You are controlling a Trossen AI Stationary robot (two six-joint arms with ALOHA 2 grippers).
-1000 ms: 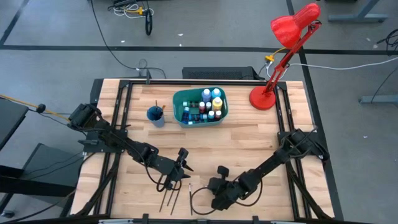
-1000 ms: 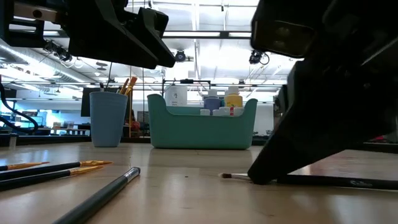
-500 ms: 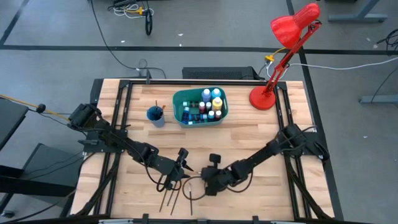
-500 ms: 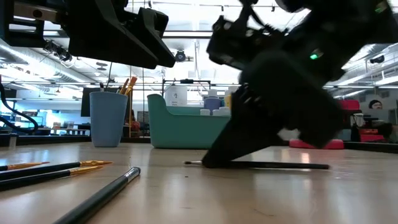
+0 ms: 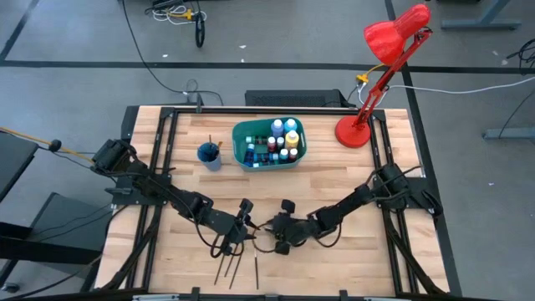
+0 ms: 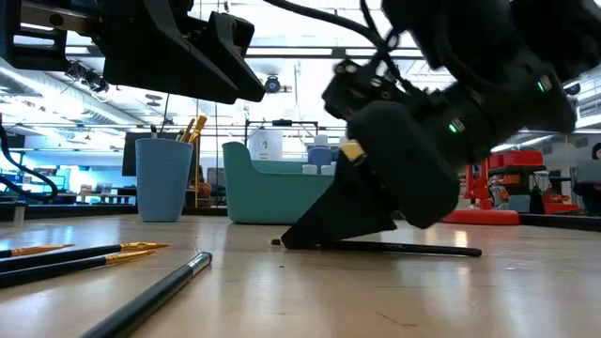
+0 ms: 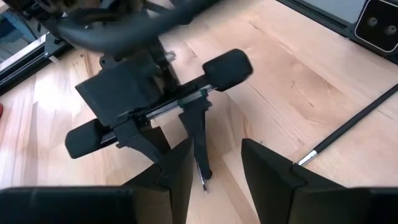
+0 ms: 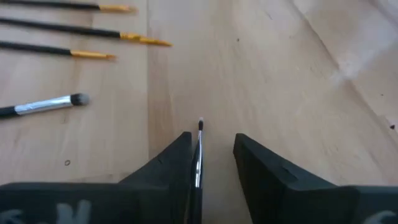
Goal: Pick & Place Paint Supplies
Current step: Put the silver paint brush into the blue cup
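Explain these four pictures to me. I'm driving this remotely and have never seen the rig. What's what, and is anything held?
Two dark robot arms work at a wooden table. The high view looks straight down, the low view looks level across the tabletop, and each wrist view looks out past that arm's own gripper. At the back stand a teal bin of paint bottles, a blue cup and a red lamp. Several brushes lie loose near the front edge. The left gripper is open and empty. The right gripper is down at the table, open, with one thin brush lying between its fingers. Nothing is held.
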